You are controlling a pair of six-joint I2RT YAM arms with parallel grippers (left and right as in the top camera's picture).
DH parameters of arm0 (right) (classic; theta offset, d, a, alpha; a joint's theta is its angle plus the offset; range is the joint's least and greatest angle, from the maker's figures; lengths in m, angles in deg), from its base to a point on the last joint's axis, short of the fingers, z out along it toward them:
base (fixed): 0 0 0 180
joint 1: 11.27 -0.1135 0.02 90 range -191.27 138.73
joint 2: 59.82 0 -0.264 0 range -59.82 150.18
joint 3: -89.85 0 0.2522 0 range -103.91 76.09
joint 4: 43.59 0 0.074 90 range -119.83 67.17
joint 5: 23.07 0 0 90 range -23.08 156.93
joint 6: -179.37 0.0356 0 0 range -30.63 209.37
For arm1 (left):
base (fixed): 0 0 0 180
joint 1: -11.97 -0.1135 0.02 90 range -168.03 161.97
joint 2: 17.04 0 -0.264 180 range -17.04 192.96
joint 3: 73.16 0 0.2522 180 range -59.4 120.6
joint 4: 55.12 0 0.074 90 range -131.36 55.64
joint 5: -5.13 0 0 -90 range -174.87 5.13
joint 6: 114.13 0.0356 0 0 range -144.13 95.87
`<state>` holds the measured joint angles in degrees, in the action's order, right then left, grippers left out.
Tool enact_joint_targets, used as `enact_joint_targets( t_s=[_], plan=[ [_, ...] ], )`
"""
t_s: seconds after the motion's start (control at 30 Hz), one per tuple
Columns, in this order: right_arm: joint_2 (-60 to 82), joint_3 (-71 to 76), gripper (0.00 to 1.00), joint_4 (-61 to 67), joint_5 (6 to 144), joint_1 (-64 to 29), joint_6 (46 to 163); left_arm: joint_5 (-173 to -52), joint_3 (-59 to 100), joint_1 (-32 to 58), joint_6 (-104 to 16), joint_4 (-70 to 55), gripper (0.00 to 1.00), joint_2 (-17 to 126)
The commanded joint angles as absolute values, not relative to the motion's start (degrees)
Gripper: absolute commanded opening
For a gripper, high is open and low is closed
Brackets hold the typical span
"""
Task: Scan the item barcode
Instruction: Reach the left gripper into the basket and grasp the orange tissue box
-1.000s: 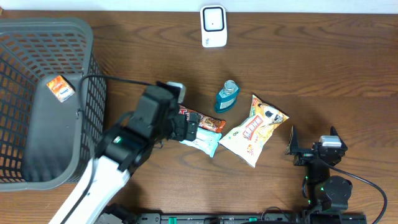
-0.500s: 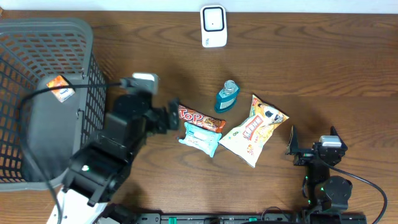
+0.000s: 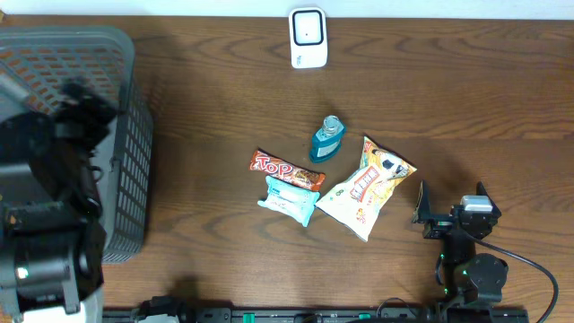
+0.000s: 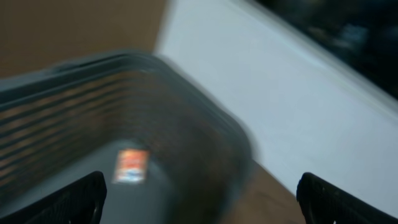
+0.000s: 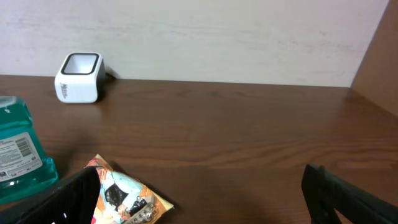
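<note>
Hovering over the grey basket [image 3: 126,135] at the table's far left, the left arm [image 3: 45,215] is covering most of the basket floor in the overhead view, and its fingers are showing blurred there. The left wrist view is blurred but is filling that in. The left gripper [image 4: 202,208] is standing spread wide and empty, pointing nearly level over the basket, where a small orange packet [image 4: 131,166] is lying on the floor; overhead, the arm is hiding it. Moving right to mid-table, the Top candy bar [image 3: 285,170] is lying flat with the light blue pouch [image 3: 289,200] touching its near side. The teal bottle [image 3: 328,139] is sitting just beyond the bar's right end, and the snack bag [image 3: 368,188] is lying just right of the pouch. Nothing is gripping any of them. The white scanner [image 3: 308,38] is standing at the far edge, well apart from the items. At the near right edge the right arm [image 3: 475,269] is sitting folded, with the right gripper [image 3: 451,211] spread wide and empty. The right wrist view is adding the barcode label [image 5: 18,149] on the bottle's side, and is catching only a corner of the snack bag.
</note>
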<state>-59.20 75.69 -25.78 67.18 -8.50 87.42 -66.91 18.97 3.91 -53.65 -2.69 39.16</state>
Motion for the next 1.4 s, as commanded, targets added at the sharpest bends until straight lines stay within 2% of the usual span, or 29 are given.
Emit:
enact_joint_targets(
  t_s=[0.0, 0.13, 0.33, 0.63, 0.97, 1.2, 1.37],
  plan=[
    [-59.44, 75.77, 0.99, -25.56, 67.48, -8.70, 86.94, -65.95, 19.01, -2.58, -58.94, -0.70, 0.98, 45.11],
    [-59.44, 75.77, 0.99, -25.56, 67.48, -8.70, 86.94, -66.34, 18.92, -8.20, -58.94, 0.42, 0.98, 53.15],
    [-59.44, 75.77, 0.99, -25.58, 67.48, -8.70, 86.94, -66.39, 18.92, -11.15, -58.74, 0.07, 0.98, 64.06],
    [-59.44, 75.77, 0.99, -25.56, 67.48, -8.70, 86.94, -66.32, 18.90, -11.39, -56.71, -6.01, 0.98, 78.48],
    [-59.44, 75.77, 0.99, -25.56, 67.48, -8.70, 86.94, -66.36, 18.70, -11.36, -44.21, -17.16, 0.98, 89.87],
    [-59.44, 75.77, 0.99, -25.56, 67.48, -8.70, 86.94, -66.60, 18.70, -11.36, -44.01, -20.94, 0.98, 96.30],
    [-59.44, 75.77, 0.99, -25.56, 67.48, -8.70, 86.94, -75.09, 18.70, -11.36, -38.74, -24.08, 0.98, 100.12]
  ],
)
